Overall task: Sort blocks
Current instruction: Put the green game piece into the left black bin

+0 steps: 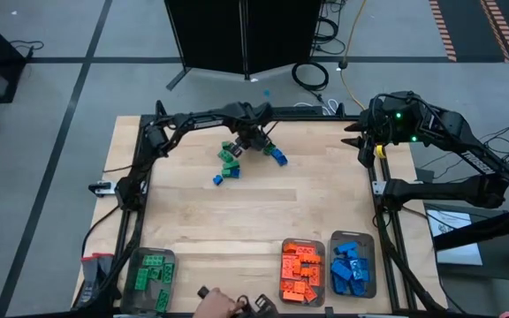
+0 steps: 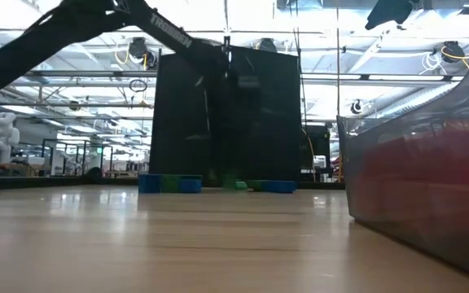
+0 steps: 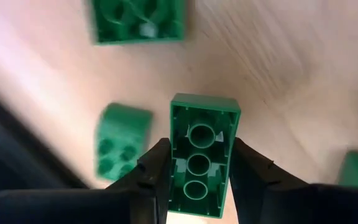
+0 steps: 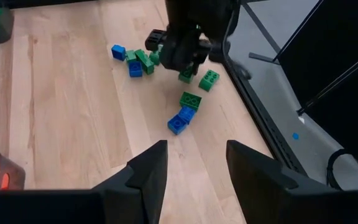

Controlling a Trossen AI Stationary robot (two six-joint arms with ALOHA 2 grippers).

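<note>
Green and blue blocks (image 1: pixel 237 159) lie loose on the wooden table near its far edge; the low view shows them as a row (image 2: pixel 218 185). My left gripper (image 1: pixel 253 141) points down over this pile and is closed on one green block (image 3: pixel 202 155), whose hollow underside faces up. Other green blocks (image 3: pixel 122 140) lie around it on the wood. My right gripper (image 4: pixel 194 168) hangs open and holds nothing, high above the table's far right corner (image 1: pixel 358 141). My left gripper pinches the green block by its two long sides (image 3: pixel 174 163), one finger on each side, toward one end of the block. The fingers (image 3: pixel 157 171) come from above, pointing down, and lie across the block. Whether the block still rests on the table, I cannot tell.
Three clear trays stand along the near edge: green blocks at the left (image 1: pixel 151 274), orange (image 1: pixel 302 269) and blue (image 1: pixel 353 265) at the right. The orange tray's wall fills the low view's right side (image 2: pixel 414 187). A person's hand (image 1: pixel 215 306) reaches in at the near edge.
</note>
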